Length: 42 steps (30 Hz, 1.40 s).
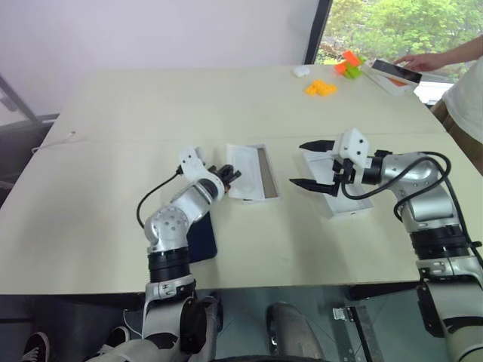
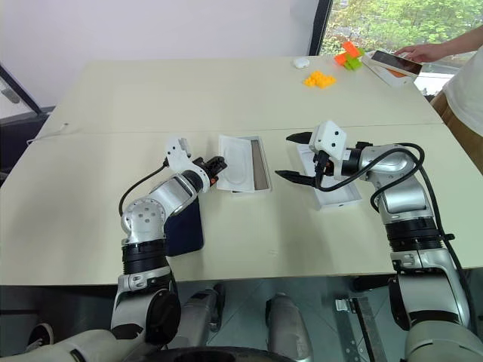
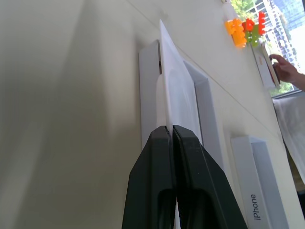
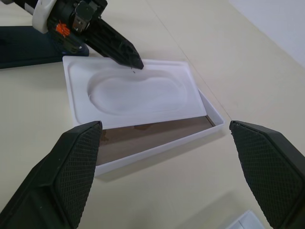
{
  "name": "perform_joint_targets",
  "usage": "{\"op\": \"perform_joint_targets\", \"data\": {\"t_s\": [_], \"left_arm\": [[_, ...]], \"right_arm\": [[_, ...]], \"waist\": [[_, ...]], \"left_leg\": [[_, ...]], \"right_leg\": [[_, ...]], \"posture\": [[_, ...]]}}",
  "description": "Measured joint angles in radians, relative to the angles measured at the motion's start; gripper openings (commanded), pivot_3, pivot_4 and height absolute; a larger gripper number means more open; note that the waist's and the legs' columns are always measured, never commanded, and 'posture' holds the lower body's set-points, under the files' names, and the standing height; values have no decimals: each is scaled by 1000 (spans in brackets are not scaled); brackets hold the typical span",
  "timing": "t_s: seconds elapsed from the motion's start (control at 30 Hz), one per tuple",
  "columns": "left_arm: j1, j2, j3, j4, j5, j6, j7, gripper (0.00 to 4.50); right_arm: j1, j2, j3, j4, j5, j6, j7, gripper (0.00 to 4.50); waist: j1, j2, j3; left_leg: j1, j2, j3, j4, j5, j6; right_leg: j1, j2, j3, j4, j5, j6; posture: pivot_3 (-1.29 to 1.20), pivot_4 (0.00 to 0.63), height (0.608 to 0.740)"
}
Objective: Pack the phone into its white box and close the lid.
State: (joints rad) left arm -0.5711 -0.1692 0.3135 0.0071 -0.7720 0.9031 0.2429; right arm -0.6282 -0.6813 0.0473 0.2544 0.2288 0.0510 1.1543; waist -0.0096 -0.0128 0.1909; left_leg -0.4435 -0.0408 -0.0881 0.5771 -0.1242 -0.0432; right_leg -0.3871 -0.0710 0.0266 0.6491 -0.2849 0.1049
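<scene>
Phone, slim dark navy-blue slab, lies flat on the pale tabletop at the near left, partly under the left arm. White box, a shallow white cardboard tray with a brownish-tan floor, sits mid-table just right of the left gripper. White moulded insert with a rounded phone-shaped recess lies tilted across the box, one long edge lifted, tan floor showing beneath it on the right side. Left gripper's two black fingers are pressed together, pinching the near-left edge of that insert. Lid, a shallow white rectangular tray with "iPhone" printed on its side wall, rests on the table to the right of the box, well apart from it. Right gripper hangs above the lid's left part, black fingers spread wide with nothing between them, pointing left toward the box. Far right of the table: orange and green blocks, a yellow-orange piece, a small white object, and a person's hand on another phone lying on an orange-and-white box.
</scene>
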Motion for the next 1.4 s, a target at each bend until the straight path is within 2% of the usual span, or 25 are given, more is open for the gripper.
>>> {"op": "perform_joint_targets", "data": {"t_s": [0.27,0.53,0.63,0.77,1.13,1.4], "left_arm": [[-50,8,-39,101,39,-69,-21,114],[-61,8,-67,119,53,-85,-45,114],[-61,8,-68,119,53,-85,-45,928],[-61,9,-80,100,46,-64,-53,2897],[-67,39,-104,9,25,102,-66,2897],[-47,198,-179,-110,15,306,-142,2897]], "right_arm": [[0,0,0,0,-1,0,-9,4500],[0,0,1,-1,-1,0,-11,4500],[0,0,1,-1,-1,0,-11,4500],[0,0,1,-1,-1,0,-11,4500],[0,17,2,-1,-2,-7,-18,4500],[0,25,2,7,-9,-11,-18,4500]], "waist": [[0,0,0],[0,0,0],[0,0,0],[0,0,0],[-1,0,0],[-2,0,0]], "left_leg": [[0,0,0,0,0,0],[0,0,0,0,0,0],[0,0,0,0,0,0],[0,0,0,0,0,0],[0,0,0,-1,0,0],[0,0,0,-1,0,0]], "right_leg": [[0,0,0,0,0,0],[0,0,0,0,0,0],[0,0,0,0,0,1],[0,0,0,0,1,1],[-1,0,0,0,1,2],[-1,1,0,0,1,2]], "posture": [[0,150,740],[0,150,740],[0,150,740],[0,150,740],[0,150,740],[0,150,740]]}}
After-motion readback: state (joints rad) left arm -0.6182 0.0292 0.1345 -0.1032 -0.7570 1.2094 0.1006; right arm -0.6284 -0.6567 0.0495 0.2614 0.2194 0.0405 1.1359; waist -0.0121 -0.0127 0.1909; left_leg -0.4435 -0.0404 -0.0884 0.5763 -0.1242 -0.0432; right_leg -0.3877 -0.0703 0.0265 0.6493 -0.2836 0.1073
